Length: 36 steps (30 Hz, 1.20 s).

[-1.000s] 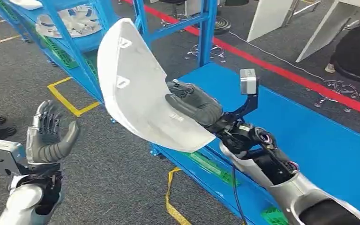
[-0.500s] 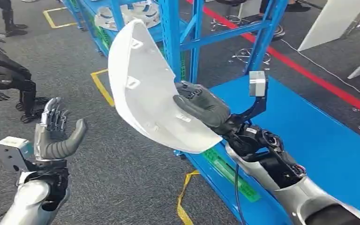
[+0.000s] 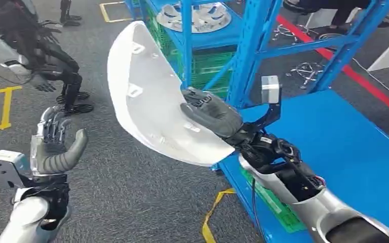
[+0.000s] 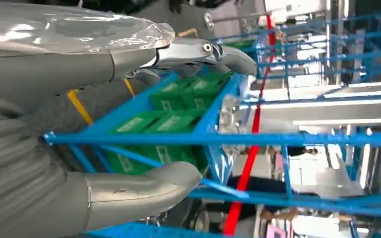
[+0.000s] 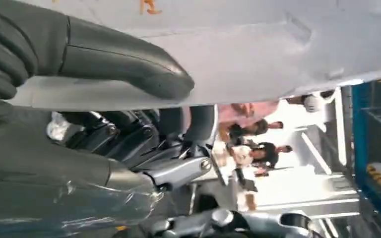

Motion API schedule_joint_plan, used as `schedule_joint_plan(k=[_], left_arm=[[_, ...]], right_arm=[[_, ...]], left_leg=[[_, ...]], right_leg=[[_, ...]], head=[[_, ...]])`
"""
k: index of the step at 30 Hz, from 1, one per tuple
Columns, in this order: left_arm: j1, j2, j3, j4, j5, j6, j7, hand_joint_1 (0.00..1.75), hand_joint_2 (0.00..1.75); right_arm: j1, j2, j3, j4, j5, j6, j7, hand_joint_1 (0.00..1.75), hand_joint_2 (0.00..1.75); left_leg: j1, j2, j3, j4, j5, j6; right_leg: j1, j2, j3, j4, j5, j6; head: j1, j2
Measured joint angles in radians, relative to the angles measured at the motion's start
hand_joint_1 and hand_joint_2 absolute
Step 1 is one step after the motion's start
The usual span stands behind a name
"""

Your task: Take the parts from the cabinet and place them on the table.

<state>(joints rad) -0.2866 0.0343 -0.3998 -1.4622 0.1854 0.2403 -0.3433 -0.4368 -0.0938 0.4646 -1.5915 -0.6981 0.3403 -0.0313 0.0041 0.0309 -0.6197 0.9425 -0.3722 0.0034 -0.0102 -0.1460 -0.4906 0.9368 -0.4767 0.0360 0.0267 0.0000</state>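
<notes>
My right hand (image 3: pixel 212 114) grips a large white curved shell part (image 3: pixel 149 96), held up over the grey floor beside the corner of the blue table (image 3: pixel 344 152). In the right wrist view the thumb (image 5: pixel 124 54) presses on the white part (image 5: pixel 258 54) and the darker fingers curl under its edge. My left hand (image 3: pixel 55 144) is raised at the lower left, palm up, fingers spread, holding nothing. Close up, the left hand (image 4: pixel 94 124) frames the blue cabinet (image 4: pixel 218 134). Another white part (image 3: pixel 197 15) lies on a shelf of the blue cabinet (image 3: pixel 245 55).
Green crates (image 3: pixel 207 68) sit low in the cabinet. Another dark robot (image 3: pixel 45 55) stands at the upper left on the grey carpet. Yellow tape marks the floor (image 3: pixel 215 212), and a red line (image 3: pixel 364 83) runs past the table. People stand far off in the right wrist view.
The whole picture has shifted, so the camera has turned: cabinet and table slid right and the other robot came further into view. My right hand keeps hold of the white part; the left stays raised.
</notes>
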Motion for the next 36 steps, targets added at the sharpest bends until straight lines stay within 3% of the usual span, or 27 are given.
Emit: schedule_joint_plan(k=[1,2,3,5,6,7,9,10,11,15,16,17,18,19,21,22,23,24,25,26,27,29,31,32,33,34,36], left_arm=[[0.0,-0.001,0.0,0.0,0.0,0.0,-0.001,0.0,1.75],[-0.004,-0.001,0.0,0.0,-0.002,0.0,0.0,0.0,1.75],[-0.006,-0.002,0.0,0.0,-0.003,0.0,0.0,0.0,1.75],[-0.004,-0.004,0.0,0.0,-0.004,0.0,0.0,0.0,1.75],[-0.003,-0.005,0.0,0.0,-0.004,-0.001,0.0,0.0,1.75],[-0.003,-0.004,0.0,0.0,-0.004,-0.001,0.001,0.0,1.75],[-0.003,-0.005,0.0,0.0,-0.004,-0.001,0.001,0.0,1.75],[-0.003,-0.005,0.0,0.0,-0.004,-0.002,0.001,0.0,1.75],[-0.004,-0.005,0.0,0.0,-0.004,-0.003,0.001,0.0,1.75],[-0.004,-0.004,0.0,0.001,-0.006,-0.008,0.002,0.0,1.75],[-0.004,-0.003,0.0,0.001,-0.006,-0.008,0.001,0.0,1.75],[-0.007,-0.003,0.0,0.0,-0.006,-0.008,0.0,0.0,1.75],[-0.012,-0.003,0.0,0.001,-0.006,-0.008,0.001,0.0,1.75],[-0.013,-0.003,0.0,0.001,-0.006,-0.008,0.001,0.0,1.75],[-0.008,-0.003,0.0,0.002,-0.006,-0.008,0.001,0.0,1.75],[-0.006,-0.003,-0.001,0.002,-0.006,-0.008,0.001,0.0,1.75],[-0.006,-0.002,-0.001,0.003,-0.006,-0.008,0.001,0.0,1.75],[-0.007,-0.002,-0.001,0.003,-0.006,-0.008,0.001,0.0,1.75],[-0.008,-0.002,-0.001,0.003,-0.006,-0.008,0.001,0.0,1.75],[-0.01,-0.002,-0.001,0.003,-0.006,-0.008,0.001,0.0,1.75],[-0.013,-0.002,-0.001,0.003,-0.006,-0.008,0.001,0.0,1.75],[-0.014,-0.002,-0.001,0.003,-0.007,-0.009,0.0,0.0,1.75],[-0.017,-0.002,-0.001,0.003,-0.008,-0.006,0.0,0.0,1.75],[-0.018,-0.002,-0.001,0.003,-0.01,-0.004,0.0,0.0,1.75],[-0.023,-0.002,-0.001,0.003,-0.01,-0.001,0.0,0.0,1.75],[-0.024,-0.003,-0.001,0.003,-0.01,0.0,0.0,0.0,1.75],[-0.021,-0.004,-0.001,0.003,-0.01,0.0,0.0,0.0,1.75]], right_arm=[[0.0,0.0,-0.001,0.0,0.0,-0.002,0.001,1.75,1.75],[0.0,0.0,0.0,-0.001,0.0,-0.001,0.001,1.75,1.75],[0.0,0.0,0.0,-0.001,0.0,-0.001,0.002,1.75,1.75],[0.006,0.0,0.0,0.0,0.0,0.0,0.004,1.75,1.75],[0.008,0.0,0.001,0.0,0.0,0.0,0.004,1.75,1.75],[0.008,0.0,0.002,0.001,0.0,0.001,0.004,1.75,1.75],[0.007,-0.002,0.002,0.001,0.0,0.002,0.004,1.75,1.75],[0.005,-0.002,0.002,0.001,0.0,0.003,0.004,1.75,1.75],[0.005,-0.002,0.003,0.001,-0.001,0.005,0.004,1.75,1.75],[0.002,-0.002,0.006,0.001,-0.001,0.008,0.005,1.75,1.75],[0.0,-0.002,0.006,0.001,-0.001,0.008,0.005,1.75,1.75],[0.0,-0.001,0.006,0.001,-0.001,0.008,0.005,1.75,1.75],[-0.002,-0.001,0.007,0.0,-0.001,0.011,0.005,1.75,1.75],[-0.002,-0.002,0.007,0.001,-0.001,0.011,0.005,1.75,1.75],[0.001,-0.002,0.007,0.001,-0.001,0.01,0.006,1.75,1.75],[0.001,-0.002,0.008,0.001,-0.001,0.01,0.006,1.75,1.75],[0.001,-0.002,0.009,0.001,-0.001,0.01,0.006,1.75,1.75],[0.001,-0.002,0.009,0.001,-0.001,0.01,0.006,1.75,1.75],[0.001,-0.002,0.009,0.001,-0.001,0.01,0.006,1.75,1.75],[0.0,-0.002,0.009,0.001,-0.001,0.01,0.006,1.75,1.75],[-0.003,-0.002,0.01,0.001,-0.001,0.011,0.005,1.75,1.75],[-0.005,-0.002,0.012,0.001,-0.001,0.012,0.006,1.75,1.75],[-0.006,-0.002,0.013,0.001,-0.001,0.014,0.007,1.75,1.75],[-0.006,-0.002,0.013,0.001,-0.001,0.016,0.007,1.75,1.75],[-0.007,-0.002,0.013,0.001,-0.001,0.021,0.006,1.75,1.75],[-0.007,-0.002,0.014,0.001,0.0,0.025,0.006,1.75,1.75],[-0.002,-0.002,0.015,0.005,0.0,0.027,0.006,1.75,1.75]], left_leg=[[0.004,-0.011,0.005,-0.003,-0.001,0.005],[0.005,-0.019,0.008,-0.002,-0.003,0.014],[0.005,-0.031,0.009,-0.002,-0.004,0.017],[0.001,-0.06,0.01,-0.002,-0.006,0.02],[-0.001,-0.074,0.011,-0.001,-0.007,0.021],[-0.002,-0.09,0.014,-0.001,-0.008,0.022],[-0.002,-0.122,0.023,0.001,-0.012,0.019],[-0.001,-0.133,0.027,0.002,-0.015,0.016],[-0.002,-0.144,0.024,0.003,-0.016,0.012],[0.01,-0.192,0.009,-0.003,-0.005,-0.012],[0.007,-0.185,0.007,0.003,-0.013,-0.014],[-0.005,-0.124,-0.005,0.033,-0.033,-0.017],[-0.004,-0.077,-0.042,0.105,-0.07,-0.02],[-0.002,-0.052,-0.089,0.197,-0.108,-0.025],[0.003,-0.04,-0.168,0.338,-0.151,-0.031],[0.006,-0.039,-0.172,0.335,-0.135,-0.034],[0.008,-0.036,-0.148,0.284,-0.1,-0.035],[0.009,-0.029,-0.1,0.192,-0.053,-0.035],[0.009,-0.01,-0.041,0.083,-0.008,-0.035],[0.007,0.035,0.004,-0.004,0.008,-0.033],[-0.002,0.033,0.007,-0.006,0.003,-0.024],[-0.003,0.009,0.004,-0.005,-0.001,-0.01],[-0.002,-0.015,0.01,-0.007,-0.002,0.003],[0.003,-0.025,0.016,-0.01,-0.002,0.007],[0.004,-0.031,0.018,-0.009,-0.004,0.015],[0.004,-0.041,0.019,-0.009,-0.004,0.017],[0.001,-0.065,0.019,-0.008,-0.006,0.02]], right_leg=[[-0.008,0.052,-0.009,0.021,-0.018,0.005],[-0.009,0.108,-0.036,0.084,-0.052,0.003],[-0.009,0.132,-0.081,0.175,-0.092,0.002],[-0.005,0.144,-0.179,0.351,-0.15,0.003],[-0.005,0.145,-0.203,0.378,-0.145,0.002],[-0.005,0.145,-0.202,0.354,-0.114,-0.002],[-0.004,0.16,-0.14,0.185,0.0,-0.015],[-0.002,0.191,-0.103,0.088,0.054,-0.021],[-0.008,0.242,-0.084,0.048,0.05,-0.025],[-0.001,0.205,-0.058,0.016,0.045,-0.027],[-0.017,0.185,-0.048,0.001,0.051,-0.034],[-0.012,0.176,-0.043,-0.006,0.052,-0.039],[-0.01,0.163,-0.041,-0.006,0.052,-0.041],[-0.007,0.148,-0.04,-0.006,0.05,-0.043],[-0.005,0.119,-0.041,-0.006,0.047,-0.044],[-0.005,0.105,-0.04,-0.006,0.046,-0.044],[-0.006,0.094,-0.038,-0.006,0.044,-0.042],[-0.007,0.082,-0.035,-0.006,0.041,-0.039],[-0.008,0.071,-0.03,-0.006,0.037,-0.035],[-0.003,0.064,-0.025,-0.005,0.032,-0.029],[0.004,0.056,-0.027,-0.005,0.028,-0.022],[0.006,0.041,-0.02,-0.005,0.022,-0.012],[0.0,0.022,-0.01,-0.006,0.013,-0.001],[-0.007,0.058,-0.019,0.014,-0.005,0.004],[-0.007,0.102,-0.043,0.071,-0.038,0.004],[-0.008,0.127,-0.086,0.16,-0.077,0.005],[-0.006,0.143,-0.184,0.343,-0.137,0.006]], head=[[0.003,0.0],[0.007,0.0],[0.014,0.0],[0.025,0.0],[0.027,0.0],[0.027,0.0],[0.035,0.0],[0.039,0.0],[0.034,0.0],[0.04,0.0],[0.041,0.0],[0.035,0.0],[0.015,0.0],[0.009,0.0],[0.005,0.0],[0.001,0.0],[-0.002,0.0],[-0.003,0.0],[-0.004,0.0],[-0.008,0.0],[-0.012,0.0],[0.0,0.0],[0.0,0.0],[0.005,0.0],[0.007,0.0],[0.014,0.0],[0.026,0.0]])
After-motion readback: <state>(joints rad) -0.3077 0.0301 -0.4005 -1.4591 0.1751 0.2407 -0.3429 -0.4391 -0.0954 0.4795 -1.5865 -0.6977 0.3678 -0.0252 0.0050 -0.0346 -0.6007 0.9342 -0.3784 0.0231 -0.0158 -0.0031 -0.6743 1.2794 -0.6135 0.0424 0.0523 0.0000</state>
